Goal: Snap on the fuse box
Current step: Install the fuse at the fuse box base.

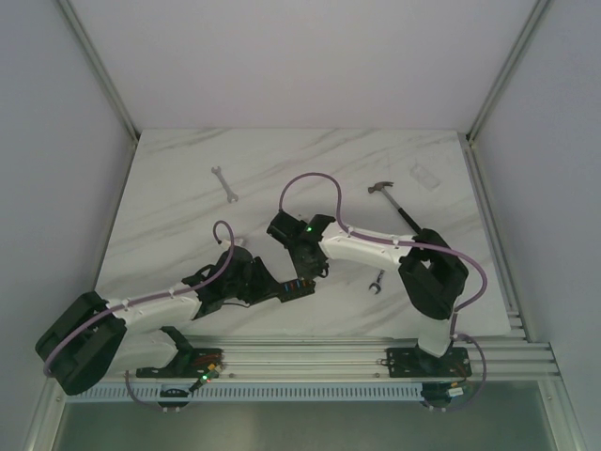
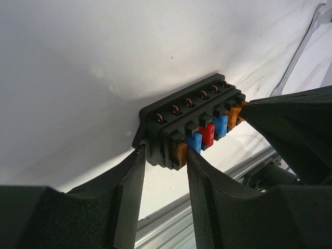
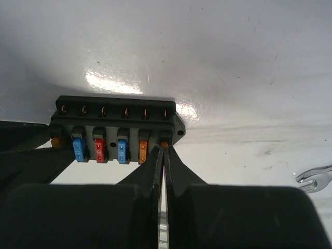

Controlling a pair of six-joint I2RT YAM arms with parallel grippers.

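The fuse box (image 1: 297, 283) lay flat on the white marble table (image 1: 282, 160), down toward six o'clock from the table's middle and close to the near edge. Its row of fuses faced the arms: orange, blue, red, blue, orange, orange. The left gripper (image 2: 165, 151) came in from the box's nine o'clock end. Its jaws were set narrow across that end, one finger against the black housing and the other against the first orange fuse, so it held the box. The right gripper (image 3: 164, 150) reached in from about one o'clock. Its fingers were drawn nearly together with only a thin slit between them, and their tips sat at the last orange fuse (image 3: 165, 143) on the box's three o'clock end. I could not tell whether they pinched that fuse or only touched it. A small wrench (image 1: 377, 280) lay out at three o'clock from the box, near but apart from it. A hammer (image 1: 396, 204) rested at about one o'clock, with a clear plastic piece (image 1: 424, 177) beyond it. A longer wrench (image 1: 223, 183) lay well apart at eleven o'clock.
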